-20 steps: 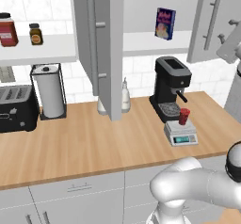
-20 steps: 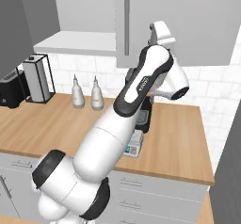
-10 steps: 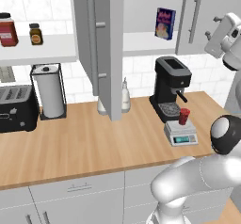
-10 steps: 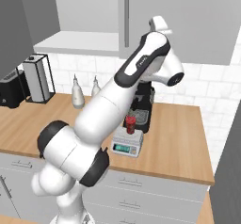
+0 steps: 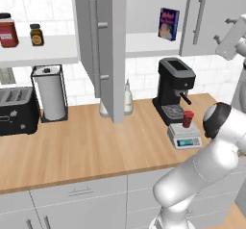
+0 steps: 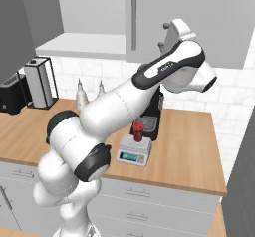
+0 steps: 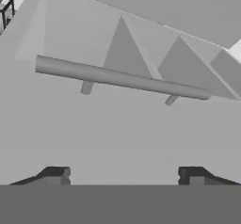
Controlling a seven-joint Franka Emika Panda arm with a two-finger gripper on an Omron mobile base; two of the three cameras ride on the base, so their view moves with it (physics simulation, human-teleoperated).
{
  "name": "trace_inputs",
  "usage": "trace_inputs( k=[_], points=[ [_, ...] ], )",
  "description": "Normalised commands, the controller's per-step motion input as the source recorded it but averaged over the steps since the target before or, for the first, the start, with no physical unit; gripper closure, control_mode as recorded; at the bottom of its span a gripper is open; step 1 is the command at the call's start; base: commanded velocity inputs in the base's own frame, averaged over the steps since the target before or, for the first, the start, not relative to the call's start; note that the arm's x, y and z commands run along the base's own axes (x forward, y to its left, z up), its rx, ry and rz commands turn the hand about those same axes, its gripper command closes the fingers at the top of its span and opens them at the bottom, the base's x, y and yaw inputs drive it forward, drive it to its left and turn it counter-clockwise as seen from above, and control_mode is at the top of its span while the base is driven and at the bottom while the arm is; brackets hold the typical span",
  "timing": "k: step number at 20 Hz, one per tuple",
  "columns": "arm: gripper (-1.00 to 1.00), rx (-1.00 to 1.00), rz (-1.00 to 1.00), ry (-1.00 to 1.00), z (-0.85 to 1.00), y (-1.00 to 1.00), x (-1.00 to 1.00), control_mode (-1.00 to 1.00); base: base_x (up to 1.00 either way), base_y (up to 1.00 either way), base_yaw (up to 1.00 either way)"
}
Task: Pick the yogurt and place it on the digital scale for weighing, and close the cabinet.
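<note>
The yogurt (image 5: 187,118) (image 6: 138,131), a small red cup, stands upright on the digital scale (image 5: 185,139) (image 6: 133,154) in front of the coffee machine. My gripper (image 5: 222,30) (image 6: 163,36) (image 7: 123,175) is raised high, right at the face of the cabinet's right door (image 5: 204,16) (image 6: 179,12). Its jaws are open with nothing between them. In the hand view the door's bar handle (image 7: 122,79) runs across just beyond the fingertips (image 7: 56,173). The cabinet's left door (image 5: 103,45) stands wide open, jutting out over the counter.
A black coffee machine (image 5: 174,91) stands behind the scale. A blue-purple box (image 5: 168,24) sits on the cabinet shelf. Two bottles (image 5: 127,98), a paper towel holder (image 5: 49,93) and a toaster (image 5: 17,110) line the counter. Two jars (image 5: 8,30) rest on the left shelf.
The right cabinet door has swung left toward shut, and my hand has moved left with it. The jaws have stayed open. Yogurt and scale have not moved.
</note>
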Motion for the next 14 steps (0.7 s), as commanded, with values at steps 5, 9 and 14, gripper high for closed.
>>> trace_inputs(
  k=[5,9,14],
  points=[
    [-1.0,-0.05,-0.02,-0.19,-0.12,0.67,-1.0,-1.0,0.0,0.0,0.0],
    [-1.0,0.02,-0.29,-0.32,-0.43,1.0,-0.53,-1.0,0.0,0.0,0.0],
    [-1.0,0.02,-0.28,-0.3,0.3,1.0,-0.84,-1.0,0.0,0.0,0.0]
  ],
)
